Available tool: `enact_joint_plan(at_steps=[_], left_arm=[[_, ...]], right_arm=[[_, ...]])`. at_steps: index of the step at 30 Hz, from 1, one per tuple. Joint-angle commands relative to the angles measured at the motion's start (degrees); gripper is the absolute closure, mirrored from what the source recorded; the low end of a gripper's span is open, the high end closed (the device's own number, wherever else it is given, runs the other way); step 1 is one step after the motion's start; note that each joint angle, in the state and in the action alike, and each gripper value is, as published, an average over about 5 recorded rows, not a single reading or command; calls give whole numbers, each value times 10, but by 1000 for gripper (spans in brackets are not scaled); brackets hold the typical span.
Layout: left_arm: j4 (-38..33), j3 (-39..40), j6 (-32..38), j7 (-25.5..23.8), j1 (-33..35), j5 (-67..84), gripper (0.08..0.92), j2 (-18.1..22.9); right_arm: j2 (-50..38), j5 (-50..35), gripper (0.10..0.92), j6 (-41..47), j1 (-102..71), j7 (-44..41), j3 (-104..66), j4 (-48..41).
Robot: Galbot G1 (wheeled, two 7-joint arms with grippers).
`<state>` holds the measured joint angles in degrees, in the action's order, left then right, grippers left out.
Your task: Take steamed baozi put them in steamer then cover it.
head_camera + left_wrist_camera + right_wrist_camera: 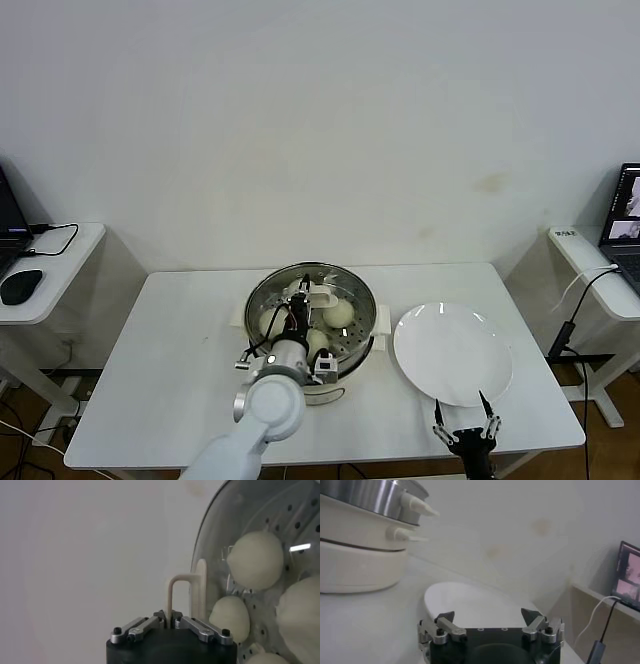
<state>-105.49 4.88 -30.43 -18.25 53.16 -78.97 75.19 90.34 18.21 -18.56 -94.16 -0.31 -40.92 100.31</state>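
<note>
1. The steamer stands on the white table, a shiny perforated metal basket on a cream-white pot base. All places below are given relative to it.
2. Inside the basket lie the steamed baozi; the head view shows three clearly, and the left wrist view shows four pale rounded buns on the perforated floor.
3. The cover, clear glass with a metal rim, lies over the steamer's mouth, and the buns show through it.
4. The cover's cream-white handle is an oblong loop standing up from the glass; in the head view its long axis runs roughly from the steamer's left side toward its right side.
5. The left gripper is above the steamer's middle, its fingers clamped on the handle.
6. The white plate lies flat just to the right of the steamer.
7. The right gripper hangs at the plate's near edge, well apart from the steamer, jaws spread wide and holding nothing.
</note>
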Motion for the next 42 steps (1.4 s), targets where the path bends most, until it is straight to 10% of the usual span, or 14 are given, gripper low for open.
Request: enact_joint_plan(at_steps=[1, 16, 28, 36, 42], left_arm=[[4, 1, -2, 2, 1, 3, 858, 8], [-83, -14, -2, 41, 57, 53, 558, -24], [-242, -98, 56, 179, 206, 329, 222, -110], [-217, -311, 336, 344, 392, 698, 177, -77], [-150, -378, 452, 365, 467, 875, 177, -30]], right_arm=[[0, 1, 203, 0, 0, 0, 0, 0], [0, 5, 203, -1, -2, -1, 3, 1], [0, 5, 203, -7, -12, 2, 1, 0], [-5, -15, 203, -11, -12, -3, -1, 12], [-19, -42, 203, -4, -15, -17, 7, 27]])
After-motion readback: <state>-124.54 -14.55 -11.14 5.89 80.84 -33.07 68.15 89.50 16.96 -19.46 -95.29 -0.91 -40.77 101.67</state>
